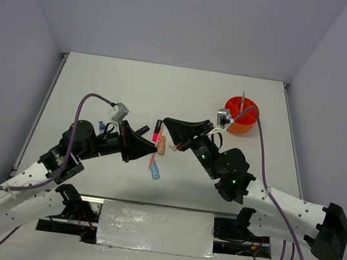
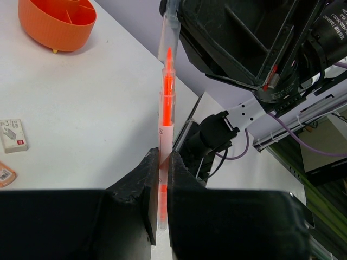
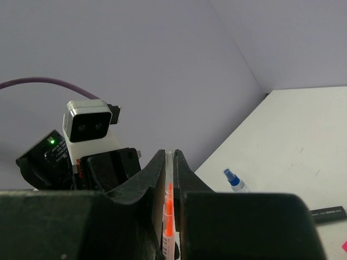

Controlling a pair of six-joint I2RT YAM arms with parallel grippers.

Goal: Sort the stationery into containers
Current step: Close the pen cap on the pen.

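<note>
A clear pen with an orange core [image 2: 165, 103] is held off the table between both grippers. My left gripper [image 2: 161, 158] is shut on its lower end; in the top view the left gripper [image 1: 149, 146] is at the table's middle. My right gripper [image 3: 170, 158] is shut on the pen's [image 3: 168, 222] capped end and faces the left one [image 1: 166, 124]. The orange tub [image 1: 241, 116] stands at the back right with a thin pen [image 1: 242, 100] upright in it. On the table lie a peach bar [image 1: 162, 145], a light-blue strip [image 1: 154, 169] and a blue-capped bottle [image 3: 234, 181].
A white piece [image 2: 13, 135] lies on the table right of the left gripper. A black highlighter [image 3: 327, 214] lies near the bottle. The orange tub also shows in the left wrist view [image 2: 56, 23]. The right arm's body [image 2: 244, 38] is close above the left gripper.
</note>
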